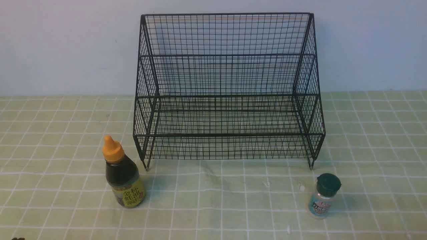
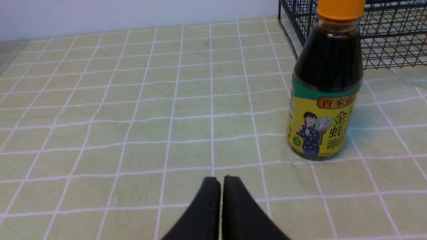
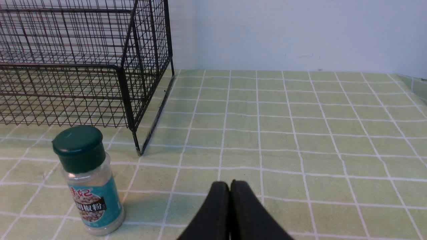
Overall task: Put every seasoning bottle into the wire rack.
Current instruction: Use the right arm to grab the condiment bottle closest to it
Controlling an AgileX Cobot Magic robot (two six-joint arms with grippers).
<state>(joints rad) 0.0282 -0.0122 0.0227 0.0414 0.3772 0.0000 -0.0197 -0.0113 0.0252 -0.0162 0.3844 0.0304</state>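
Now we see the black wire rack (image 1: 230, 135) standing at twelve o'clock on the green checked surface (image 1: 217, 206). The sauce bottle (image 1: 124, 176) stands upright at the rack's seven o'clock, just beside its front left leg. The small shaker (image 1: 322, 196) stands upright at the rack's five o'clock, near the front right leg. Our left jaws and right jaws are clenched on nothing, each apart from its bottle.

"百家" on bottle (image 2: 325, 100), "椒粉" on shaker (image 3: 90, 186)
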